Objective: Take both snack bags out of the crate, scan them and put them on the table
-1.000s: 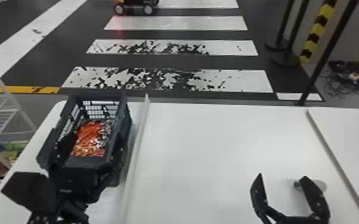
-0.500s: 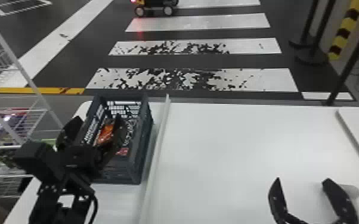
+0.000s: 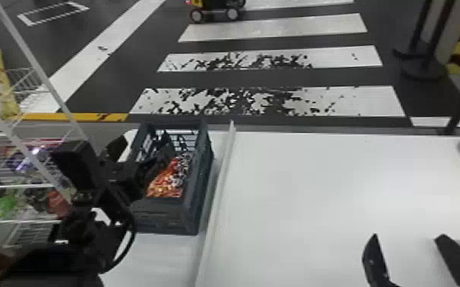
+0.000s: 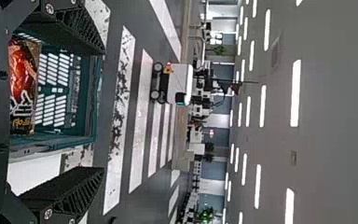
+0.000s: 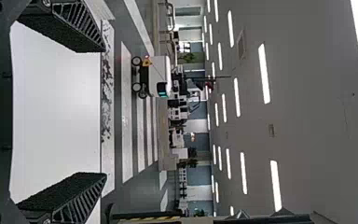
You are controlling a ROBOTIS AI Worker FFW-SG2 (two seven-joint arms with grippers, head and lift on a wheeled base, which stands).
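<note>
While the flat black fingers (image 4: 63, 186) of the left gripper (image 4: 103, 111) stand apart, empty, at the left side of the dark blue-grey plastic crate (image 3: 201, 177), a glossy red-and-black snack bag (image 3: 167, 180) lies inside; descending off-centre could snag its rim. The black left arm (image 3: 88, 232) slants in from near left; the right gripper (image 3: 407, 236) hangs, spread, over the white table (image 3: 309, 191).

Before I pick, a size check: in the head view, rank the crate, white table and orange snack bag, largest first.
1. White table
2. Crate
3. Orange snack bag, counting its visible part
</note>
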